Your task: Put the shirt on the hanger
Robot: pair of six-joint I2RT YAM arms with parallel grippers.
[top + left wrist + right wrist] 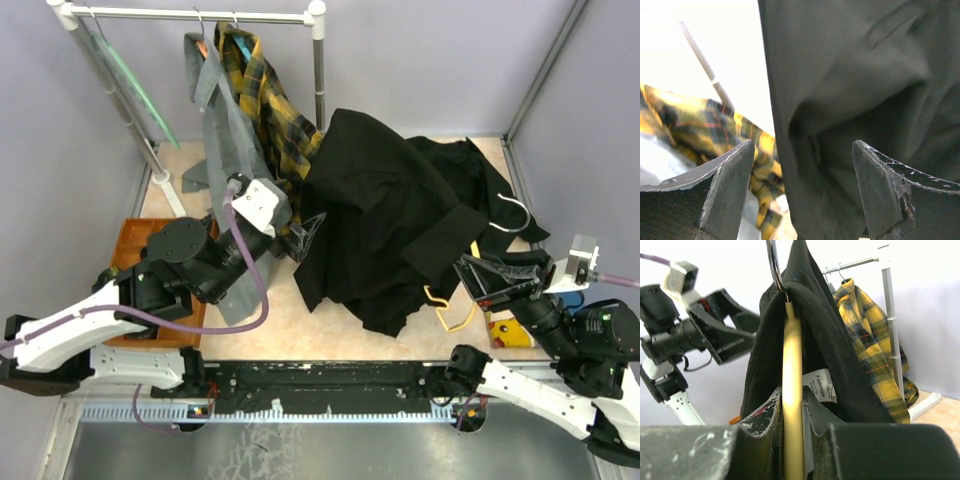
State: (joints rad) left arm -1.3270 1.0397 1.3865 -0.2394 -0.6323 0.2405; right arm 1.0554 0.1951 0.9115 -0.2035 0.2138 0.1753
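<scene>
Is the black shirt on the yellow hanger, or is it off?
On, at least at the collar: in the right wrist view the shirt hangs on both sides of the hanger. Both shoulders: cannot tell.

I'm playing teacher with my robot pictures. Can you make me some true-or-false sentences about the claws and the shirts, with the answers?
1. The right claw is shut on the yellow hanger. True.
2. The left claw is squeezed shut. False: its jaws stand wide open, with the black shirt hanging between them.
3. The plaid shirt lies flat on the table. False: it hangs from the rail.
4. The black shirt is draped over the yellow hanger. True.
</scene>
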